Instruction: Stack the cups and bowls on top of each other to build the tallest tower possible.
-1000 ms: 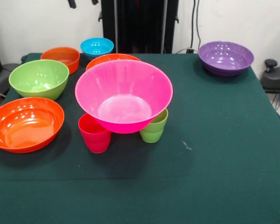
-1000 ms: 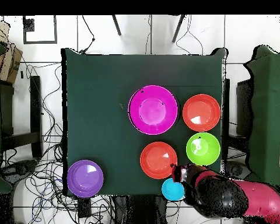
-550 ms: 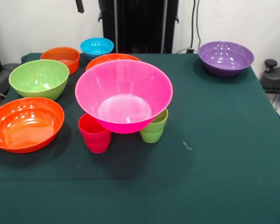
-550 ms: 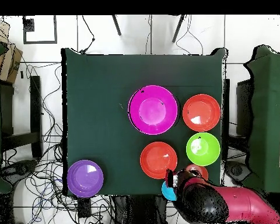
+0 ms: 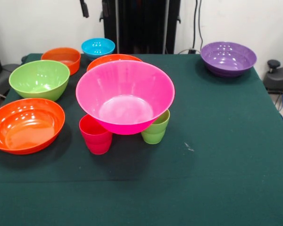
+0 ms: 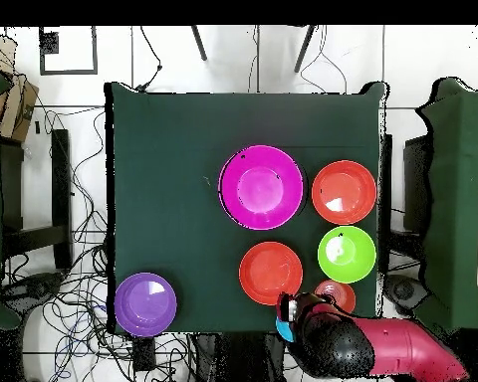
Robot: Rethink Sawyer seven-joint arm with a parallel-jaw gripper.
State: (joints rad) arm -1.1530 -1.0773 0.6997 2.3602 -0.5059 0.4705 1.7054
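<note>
Here, dark green table (image 5: 226,141) before white wall (image 5: 236,19); cables on floor. Pink bowl (image 5: 125,96) sits centre on red cup (image 5: 95,134) and green cup (image 5: 155,128). Gripper (image 5: 85,8) above blue bowl (image 5: 98,46), grip state unclear.

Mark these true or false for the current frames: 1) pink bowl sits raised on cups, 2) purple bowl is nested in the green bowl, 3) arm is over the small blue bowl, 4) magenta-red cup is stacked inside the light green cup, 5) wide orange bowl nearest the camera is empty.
1) True. The large pink bowl rests on the magenta-red cup and the light green cup; any third support is hidden.
2) False. The purple bowl stands alone at a table corner, far from the green bowl.
3) True. Overhead, the arm covers most of the small blue bowl.
4) False. The two cups stand apart under opposite sides of the pink bowl.
5) True. The wide orange bowl holds nothing.
</note>
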